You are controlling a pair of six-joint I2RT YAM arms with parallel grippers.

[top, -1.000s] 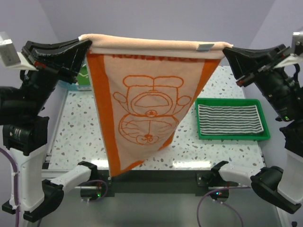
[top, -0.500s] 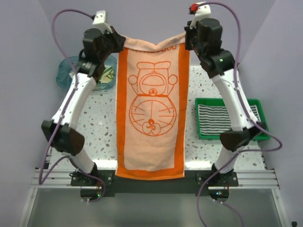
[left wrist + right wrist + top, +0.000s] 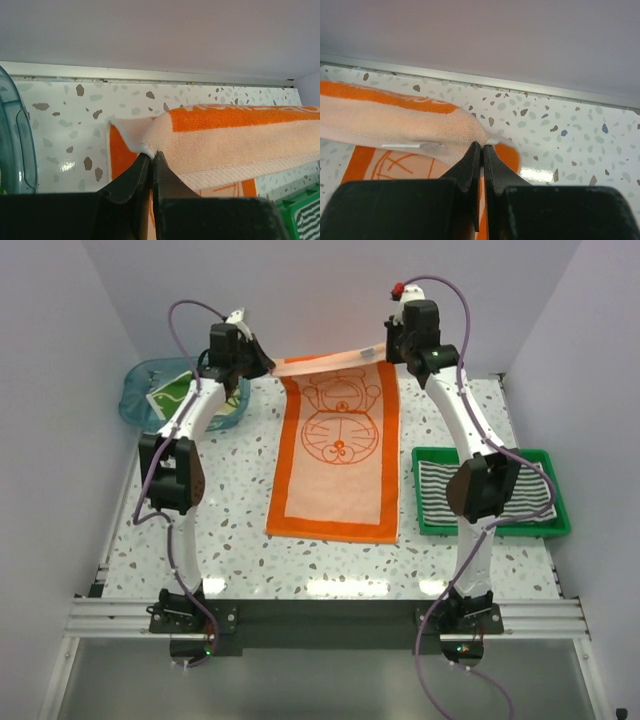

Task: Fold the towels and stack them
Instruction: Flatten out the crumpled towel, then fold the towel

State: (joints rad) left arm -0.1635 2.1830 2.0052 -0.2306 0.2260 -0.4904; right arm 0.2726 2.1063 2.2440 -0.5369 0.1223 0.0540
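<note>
Holding the orange towel [image 3: 340, 465] by its two far corners. The left hand [image 3: 265, 365] is pinched tight on the far-left corner and the right hand [image 3: 390, 348] on the far-right one. Both wrist views show the jaws closed on a rolled lip of cloth. The far edge hangs lifted and fairly taut between them. The rest of the towel lies cartoon side up on the counter [image 3: 230, 510], with its near edge resting toward the front.

The step in hand appears to be the first fold. To do it well, both hands should travel together toward the near edge, level and at constant spacing, so the lifted edge keeps its tension. The towel lies slightly askew, its left border slanting, so a small correction may be needed for the corners to meet squarely. Release should wait until the carried edge lies on the near one.

Surroundings:
- **Right:** a green tray [image 3: 560, 525] holds the striped towel [image 3: 530, 495], folded. The right arm's elbow passes above it and could brush the tray on the way back.
- **Far left:** a teal tub [image 3: 135, 405] contains the green towel [image 3: 170, 395], close beside the left forearm.
- **Behind the hands:** the back rail [image 3: 150, 75] lies close.
</note>
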